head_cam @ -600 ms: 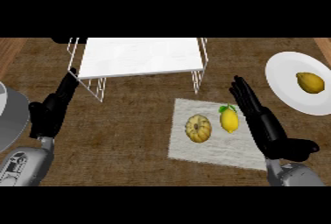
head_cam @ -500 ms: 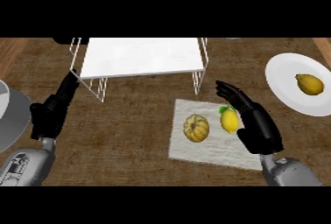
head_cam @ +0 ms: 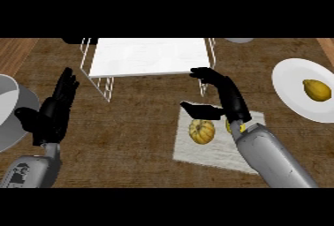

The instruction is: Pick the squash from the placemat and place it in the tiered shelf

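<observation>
This looks like a kitchen in a home. The wooden counter [head_cam: 130, 145] is brown and fills most of the view. At 12 o'clock stands a white tiered shelf [head_cam: 153, 57] with thin wire legs. A pale placemat [head_cam: 202, 152] lies near the middle, and a round yellow squash [head_cam: 201, 131] sits on it. At 3 o'clock there is a white plate [head_cam: 294, 95] with a lemon [head_cam: 317, 90] on it. Food and dishes like these belong in a kitchen.
</observation>
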